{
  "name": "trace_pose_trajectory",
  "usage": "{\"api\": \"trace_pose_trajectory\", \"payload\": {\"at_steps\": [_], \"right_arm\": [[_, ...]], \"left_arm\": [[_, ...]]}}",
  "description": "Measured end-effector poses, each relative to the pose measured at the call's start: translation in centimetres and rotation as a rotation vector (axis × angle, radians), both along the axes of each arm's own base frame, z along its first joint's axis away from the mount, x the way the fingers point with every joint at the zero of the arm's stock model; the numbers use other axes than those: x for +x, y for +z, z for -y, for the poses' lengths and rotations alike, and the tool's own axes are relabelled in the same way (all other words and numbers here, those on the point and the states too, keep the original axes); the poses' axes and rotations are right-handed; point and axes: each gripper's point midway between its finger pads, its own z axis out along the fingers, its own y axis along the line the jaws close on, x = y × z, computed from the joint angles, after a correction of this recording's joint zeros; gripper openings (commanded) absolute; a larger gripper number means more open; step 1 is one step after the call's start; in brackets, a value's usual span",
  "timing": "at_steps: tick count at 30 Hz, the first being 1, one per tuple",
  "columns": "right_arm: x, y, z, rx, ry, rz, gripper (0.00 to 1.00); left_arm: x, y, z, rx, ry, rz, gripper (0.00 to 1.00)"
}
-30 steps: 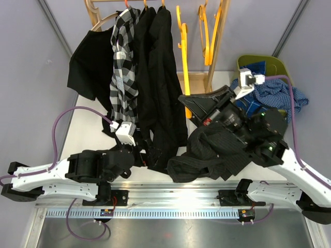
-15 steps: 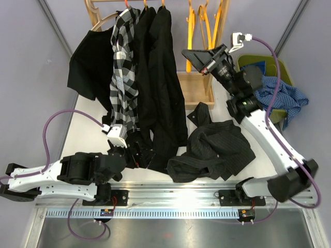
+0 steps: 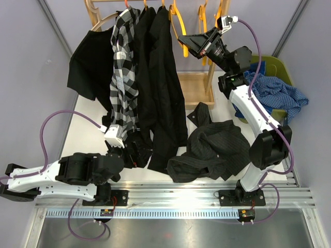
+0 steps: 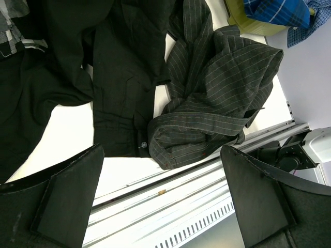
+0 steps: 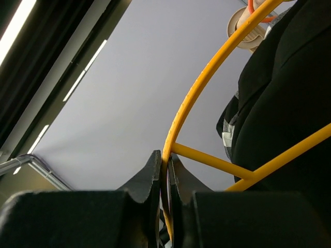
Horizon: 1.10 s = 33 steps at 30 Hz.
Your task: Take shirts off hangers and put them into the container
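Note:
High at the rack, my right gripper [image 3: 182, 41] [image 5: 165, 164] is shut on an orange-yellow hanger [image 3: 178, 19] [image 5: 207, 82], just right of a hanging black shirt [image 3: 161, 77] [image 5: 289, 103]. A black-and-white plaid shirt [image 3: 124, 67] and another black shirt [image 3: 90, 67] hang further left. A charcoal pinstripe shirt [image 3: 217, 150] [image 4: 217, 98] lies crumpled on the table. The olive-green container [image 3: 271, 63] [image 4: 248, 23] at the right holds blue checked shirts [image 3: 276, 93] [image 4: 279, 10]. My left gripper [image 3: 138, 155] [image 4: 165, 201] stands open and empty, low beside the hanging black shirt's hem [image 4: 124, 77].
A pale wooden rack [image 3: 213, 57] stands at the back, with another orange-yellow hanger [image 3: 206, 31] on it. A metal rail [image 3: 176, 199] [image 4: 170, 186] runs along the table's near edge. Purple cables loop off both arms.
My right arm has swung back from over the pinstripe shirt to the rack's top, carrying the hanger. The left arm has barely shifted.

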Motion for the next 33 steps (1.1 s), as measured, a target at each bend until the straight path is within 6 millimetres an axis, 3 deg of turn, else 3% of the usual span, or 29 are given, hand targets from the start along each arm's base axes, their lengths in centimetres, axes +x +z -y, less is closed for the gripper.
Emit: {"api": "trace_pose_trajectory", "payload": {"at_steps": [6, 18, 22, 30, 31, 32, 33], "right_arm": [[0.2, 0.0, 0.7, -0.001, -0.014, 0.013, 0.00], [1.1, -3.6, 3.0, -0.028, -0.128, -0.092, 0.00], [1.2, -3.9, 3.4, -0.030, -0.138, -0.105, 0.00], [3.3, -4.7, 4.1, -0.012, -0.112, -0.133, 0.00], [3.4, -4.9, 4.1, -0.012, -0.108, -0.139, 0.02], [3.4, -5.0, 4.0, -0.012, -0.105, -0.140, 0.13], [3.2, -5.0, 4.1, -0.011, -0.103, -0.132, 0.33]], "left_arm": [[0.0, -0.5, -0.1, 0.010, 0.008, -0.005, 0.99], [0.0, -0.6, -0.1, 0.008, 0.013, -0.011, 0.99], [0.0, -0.6, -0.1, 0.009, 0.013, -0.012, 0.99], [0.0, -0.9, 0.0, 0.013, 0.021, -0.022, 0.99], [0.0, -1.0, 0.0, 0.013, 0.022, -0.024, 0.99], [0.0, -1.0, -0.1, 0.015, 0.022, -0.025, 0.99], [0.0, -1.0, -0.1, 0.014, 0.023, -0.025, 0.99]]}}
